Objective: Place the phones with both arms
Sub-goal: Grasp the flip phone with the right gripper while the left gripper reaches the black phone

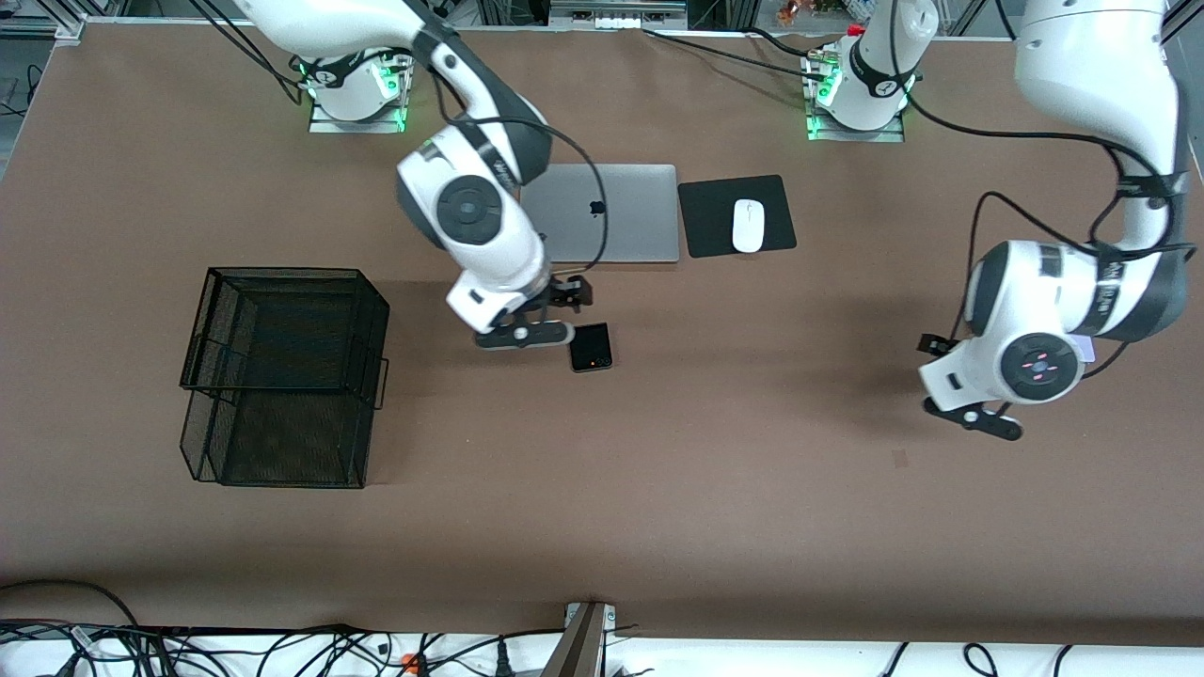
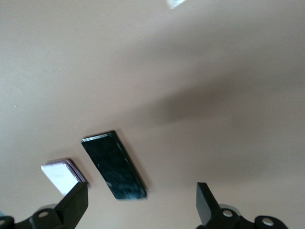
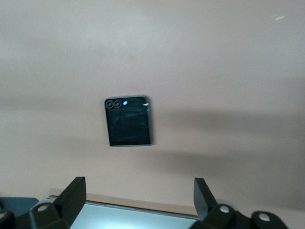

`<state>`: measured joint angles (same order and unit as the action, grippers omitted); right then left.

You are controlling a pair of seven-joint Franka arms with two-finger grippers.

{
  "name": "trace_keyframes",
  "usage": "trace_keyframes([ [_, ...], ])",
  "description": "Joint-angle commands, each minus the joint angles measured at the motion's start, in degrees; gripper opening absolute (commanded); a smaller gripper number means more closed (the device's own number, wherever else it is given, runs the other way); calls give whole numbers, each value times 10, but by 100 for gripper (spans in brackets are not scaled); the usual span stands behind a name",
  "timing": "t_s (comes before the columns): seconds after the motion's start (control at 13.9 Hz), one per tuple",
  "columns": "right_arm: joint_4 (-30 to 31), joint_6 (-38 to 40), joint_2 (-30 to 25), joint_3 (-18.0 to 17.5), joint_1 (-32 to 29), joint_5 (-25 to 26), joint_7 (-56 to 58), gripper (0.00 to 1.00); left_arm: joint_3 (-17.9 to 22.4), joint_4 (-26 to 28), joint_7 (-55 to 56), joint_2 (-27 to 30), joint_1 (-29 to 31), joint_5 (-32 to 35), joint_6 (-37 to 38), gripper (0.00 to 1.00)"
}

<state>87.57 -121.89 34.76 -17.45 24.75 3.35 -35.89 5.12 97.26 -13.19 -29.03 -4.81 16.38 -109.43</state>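
Observation:
The small squarish black phone [image 1: 591,346] lies on the brown table, nearer the front camera than the silver laptop [image 1: 611,212]. It also shows in the right wrist view [image 3: 128,121]. My right gripper [image 1: 570,294] hangs open and empty [image 3: 138,195] over the laptop's near edge [image 3: 138,217]. In the left wrist view the long slim black slab [image 2: 113,164] and the pale lavender-white phone [image 2: 62,175] lie side by side. My left gripper [image 2: 141,202] is open and empty above the table beside them. In the front view the left wrist [image 1: 1035,362] hides the slab; a lavender corner [image 1: 1087,350] shows.
A black wire mesh basket [image 1: 282,376] stands toward the right arm's end of the table. A white mouse [image 1: 748,226] rests on a black pad [image 1: 715,218] beside the laptop. Cables run along the table's near edge.

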Motion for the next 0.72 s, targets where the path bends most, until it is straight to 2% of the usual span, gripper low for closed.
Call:
trace_keyframes([
  [0.0,-13,-40,45,3,19,17,-2,100,-11,144,-41,73,64,16,-136,100],
  [0.07,-13,-61,61,3,21,22,0,100,-11,171,-43,79,86,16,-180,100],
  [0.22,-13,-101,88,3,28,66,8,100,-13,211,-43,80,123,14,-254,100],
  [0.36,-13,-113,107,3,31,83,6,100,-16,236,-38,80,160,2,-302,100],
  [0.65,-13,-140,120,4,37,84,4,100,-20,264,-33,79,194,-111,-354,100],
])
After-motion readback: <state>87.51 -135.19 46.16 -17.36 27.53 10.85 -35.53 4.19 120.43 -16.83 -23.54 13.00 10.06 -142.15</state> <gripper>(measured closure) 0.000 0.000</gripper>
